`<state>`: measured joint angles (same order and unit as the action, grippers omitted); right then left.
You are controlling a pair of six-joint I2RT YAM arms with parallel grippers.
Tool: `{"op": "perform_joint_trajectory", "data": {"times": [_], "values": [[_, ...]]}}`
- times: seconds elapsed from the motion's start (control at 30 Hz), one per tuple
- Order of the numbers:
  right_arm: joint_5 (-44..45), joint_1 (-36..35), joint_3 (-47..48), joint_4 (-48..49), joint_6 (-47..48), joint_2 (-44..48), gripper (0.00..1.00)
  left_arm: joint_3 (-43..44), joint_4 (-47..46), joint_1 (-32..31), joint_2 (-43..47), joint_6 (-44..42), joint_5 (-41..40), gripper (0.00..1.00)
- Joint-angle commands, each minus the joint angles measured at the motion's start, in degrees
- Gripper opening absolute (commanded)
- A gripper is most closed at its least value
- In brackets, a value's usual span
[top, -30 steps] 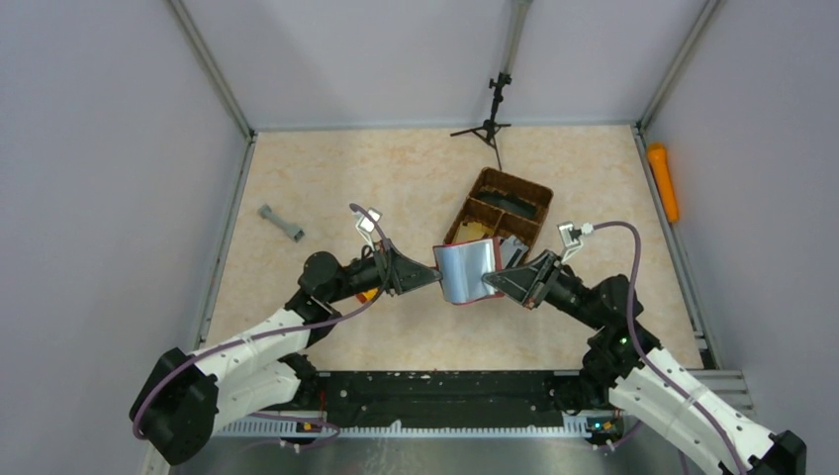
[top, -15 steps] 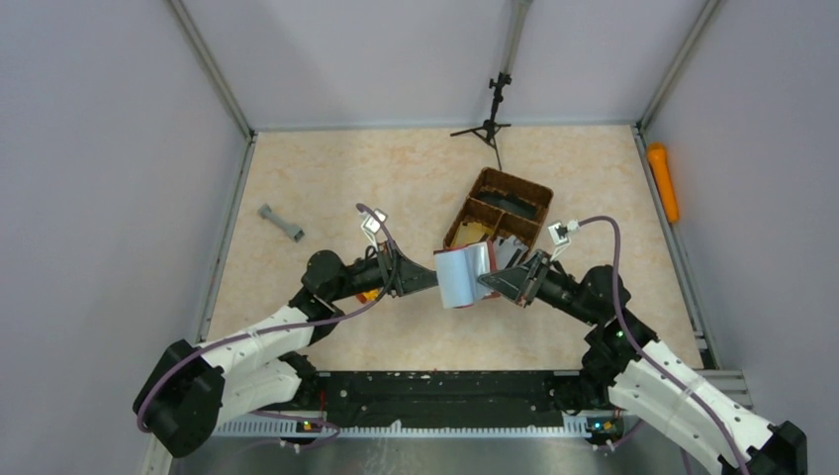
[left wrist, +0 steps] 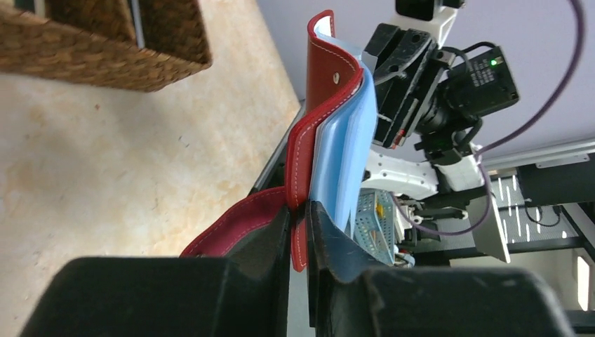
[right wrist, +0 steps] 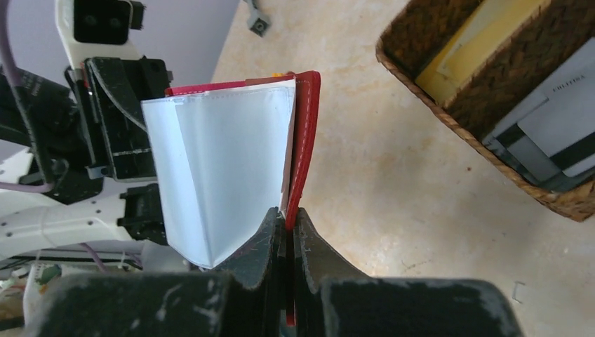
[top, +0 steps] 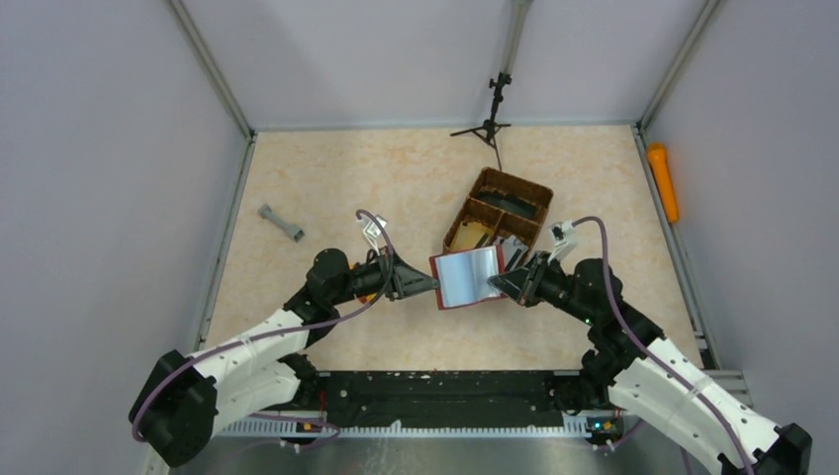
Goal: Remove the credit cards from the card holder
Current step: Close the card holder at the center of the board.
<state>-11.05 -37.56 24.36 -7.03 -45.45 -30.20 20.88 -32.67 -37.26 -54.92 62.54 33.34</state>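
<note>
We hold the card holder (top: 467, 278) spread in the air just in front of the basket (left wrist: 105, 63). To do this well we keep both covers taut and level, so the pale sleeves (right wrist: 217, 175) show any card left inside; we cannot tell if one remains. The left gripper (left wrist: 300, 217) is clamped on one red cover, and the right gripper (right wrist: 288, 223) pinches the opposite one. The left arm (top: 267, 332) and right arm (top: 653, 361) reach inward, fingers facing. Tan and grey credit cards (right wrist: 554, 133) lie inside the basket.

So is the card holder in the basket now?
No, the card holder is gripped by the left end effector and right end effector, outside the basket.
</note>
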Motion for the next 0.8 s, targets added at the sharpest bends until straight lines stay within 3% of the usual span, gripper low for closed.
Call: {"op": "perform_joint_trajectory", "data": {"times": [0.0,0.4,0.63,0.77], "values": [[-2.86,0.38,-2.45,2.24,0.64,-3.03,0.00,0.68,3.50,-0.06,-2.07,-2.27,0.45,0.13],[2.22,-3.09,-8.55,1.78,0.10,-9.84,0.00,0.01,21.48,-0.69,-11.10,-10.18,-6.26,0.12],[16.67,-13.89,-6.07,-1.03,1.32,-16.24,0.00,2.07,19.01,-6.33,-22.77,-10.87,-10.09,0.06],[20.39,-17.74,-1.01,-4.59,3.15,-20.79,0.19,4.07,18.05,-8.74,-26.49,-10.95,-11.31,0.07]]}}
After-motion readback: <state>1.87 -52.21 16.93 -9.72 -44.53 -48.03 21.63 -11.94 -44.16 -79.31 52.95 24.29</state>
